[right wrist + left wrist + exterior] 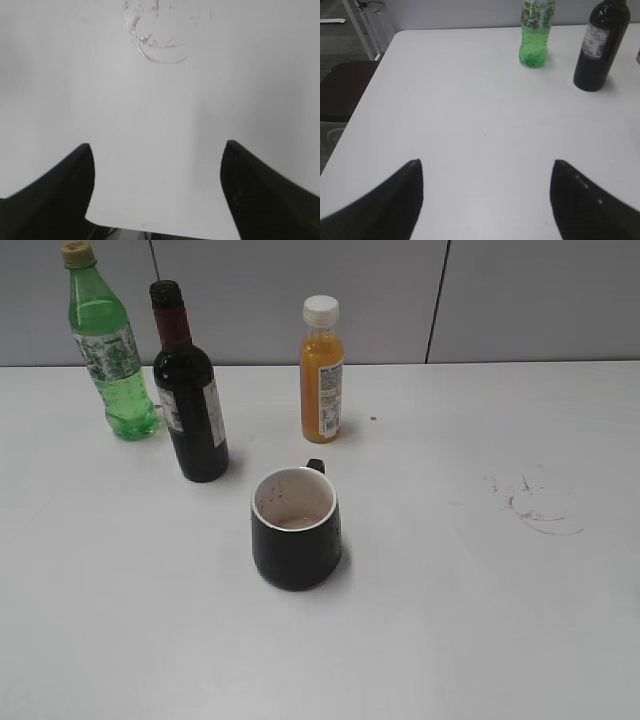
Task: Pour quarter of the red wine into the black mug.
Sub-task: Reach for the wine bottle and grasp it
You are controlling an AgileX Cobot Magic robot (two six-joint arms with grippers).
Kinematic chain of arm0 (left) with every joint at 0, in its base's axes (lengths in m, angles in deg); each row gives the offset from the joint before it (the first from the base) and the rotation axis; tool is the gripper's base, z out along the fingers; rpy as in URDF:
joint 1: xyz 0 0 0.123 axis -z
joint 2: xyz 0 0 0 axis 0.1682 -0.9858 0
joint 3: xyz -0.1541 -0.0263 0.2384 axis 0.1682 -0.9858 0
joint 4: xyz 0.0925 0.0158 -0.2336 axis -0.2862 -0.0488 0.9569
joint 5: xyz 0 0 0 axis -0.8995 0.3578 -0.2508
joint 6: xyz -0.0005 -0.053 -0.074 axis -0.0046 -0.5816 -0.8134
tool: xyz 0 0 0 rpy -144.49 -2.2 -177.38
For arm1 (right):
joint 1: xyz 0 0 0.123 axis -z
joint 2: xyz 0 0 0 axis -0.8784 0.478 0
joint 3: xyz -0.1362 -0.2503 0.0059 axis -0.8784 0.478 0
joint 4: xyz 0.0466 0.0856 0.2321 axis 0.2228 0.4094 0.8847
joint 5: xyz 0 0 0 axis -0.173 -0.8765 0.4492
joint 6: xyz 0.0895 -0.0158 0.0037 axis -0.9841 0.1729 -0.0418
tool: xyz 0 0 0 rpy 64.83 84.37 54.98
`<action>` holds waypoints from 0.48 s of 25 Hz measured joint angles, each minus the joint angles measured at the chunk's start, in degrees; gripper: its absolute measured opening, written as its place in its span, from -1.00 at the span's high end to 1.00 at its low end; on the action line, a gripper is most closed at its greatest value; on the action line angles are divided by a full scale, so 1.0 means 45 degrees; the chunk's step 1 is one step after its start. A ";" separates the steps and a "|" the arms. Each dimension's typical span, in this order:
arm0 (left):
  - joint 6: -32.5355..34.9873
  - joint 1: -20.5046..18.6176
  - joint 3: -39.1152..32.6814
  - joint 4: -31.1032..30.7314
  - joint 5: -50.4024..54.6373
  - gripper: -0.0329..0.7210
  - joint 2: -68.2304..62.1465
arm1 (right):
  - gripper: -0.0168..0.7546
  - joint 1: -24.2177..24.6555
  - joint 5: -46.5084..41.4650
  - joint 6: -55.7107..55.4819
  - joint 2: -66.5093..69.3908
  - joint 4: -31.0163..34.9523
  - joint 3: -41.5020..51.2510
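Observation:
The red wine bottle (190, 400) stands upright on the white table, dark glass with a red foil neck and no cap; it also shows in the left wrist view (600, 45) at the far right. The black mug (295, 528) stands in front of it, white inside with a faint reddish film at the bottom, handle pointing away. Neither gripper shows in the exterior view. My left gripper (486, 162) is open and empty over bare table, well short of the bottle. My right gripper (156, 145) is open and empty near the table's front edge.
A green plastic bottle (108, 345) stands left of the wine, also in the left wrist view (535, 35). An orange juice bottle (322, 370) with a white cap stands behind the mug. Reddish stain rings (535, 505) mark the table at right, also in the right wrist view (155, 35).

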 joint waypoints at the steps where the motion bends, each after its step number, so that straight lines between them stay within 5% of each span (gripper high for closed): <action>1: 0.0000 0.0000 0.0000 0.0000 0.0000 -0.65 0.0000 | -0.58 0.0000 0.0129 0.0000 -0.0735 0.0000 0.0597; 12: 0.0000 0.0000 0.0000 0.0000 0.0000 -0.65 0.0000 | -0.58 0.0000 0.1359 0.0027 -0.6961 0.0000 0.5626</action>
